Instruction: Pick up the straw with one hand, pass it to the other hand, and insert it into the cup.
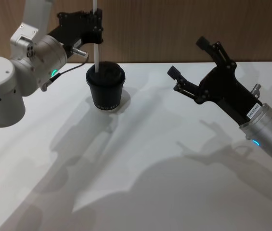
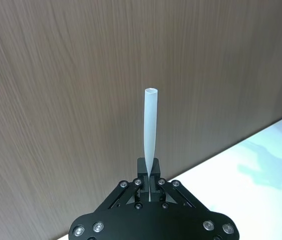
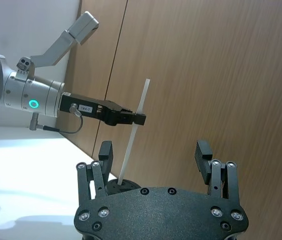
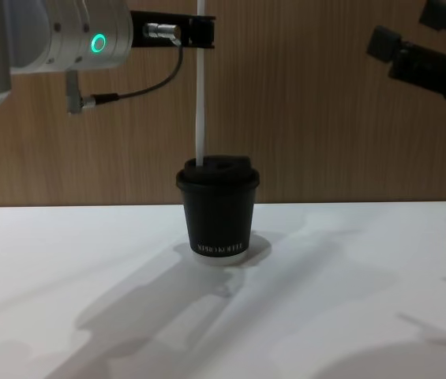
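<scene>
Left pincer (image 1: 96, 30) clamps the straw (image 4: 200, 95) upright, tip in the cup (image 4: 217, 212) lid; right pincer (image 1: 189, 62) hangs wide open nearby.

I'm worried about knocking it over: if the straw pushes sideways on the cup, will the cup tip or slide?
Probably tips fairly easily. The cup is small, taller than its base is wide, and looks like light paper. The straw, shut in the left gripper, stands upright with its lower end at the lid, so a sideways push would act high up.
</scene>
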### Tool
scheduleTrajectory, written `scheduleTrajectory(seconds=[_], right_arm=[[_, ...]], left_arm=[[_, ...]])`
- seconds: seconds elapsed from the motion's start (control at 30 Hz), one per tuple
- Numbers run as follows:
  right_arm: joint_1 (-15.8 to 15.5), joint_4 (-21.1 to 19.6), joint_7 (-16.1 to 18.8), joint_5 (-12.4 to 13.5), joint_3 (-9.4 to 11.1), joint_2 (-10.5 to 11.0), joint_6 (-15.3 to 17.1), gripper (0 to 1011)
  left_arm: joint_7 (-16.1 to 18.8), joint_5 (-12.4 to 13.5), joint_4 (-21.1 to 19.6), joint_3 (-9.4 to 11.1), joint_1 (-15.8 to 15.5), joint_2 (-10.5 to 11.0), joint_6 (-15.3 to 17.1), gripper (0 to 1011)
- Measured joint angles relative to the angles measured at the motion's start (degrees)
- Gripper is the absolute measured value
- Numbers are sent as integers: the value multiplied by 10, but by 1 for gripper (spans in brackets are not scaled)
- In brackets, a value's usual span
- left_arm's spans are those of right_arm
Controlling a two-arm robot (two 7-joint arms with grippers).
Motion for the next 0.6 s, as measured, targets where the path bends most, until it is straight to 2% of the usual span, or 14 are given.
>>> scheduleTrajectory(seconds=[0.43,0.53,0.6], right_arm=[[0,0,0,0,0,0,0,1001],[0,0,0,0,0,0,0,1001],[0,0,0,0,0,0,0,1001]], left_arm=[[-5,7,14,1,0,-5,1,16],[-5,8,16,2,0,-6,1,38],[-5,9,17,2,0,-6,1,104]])
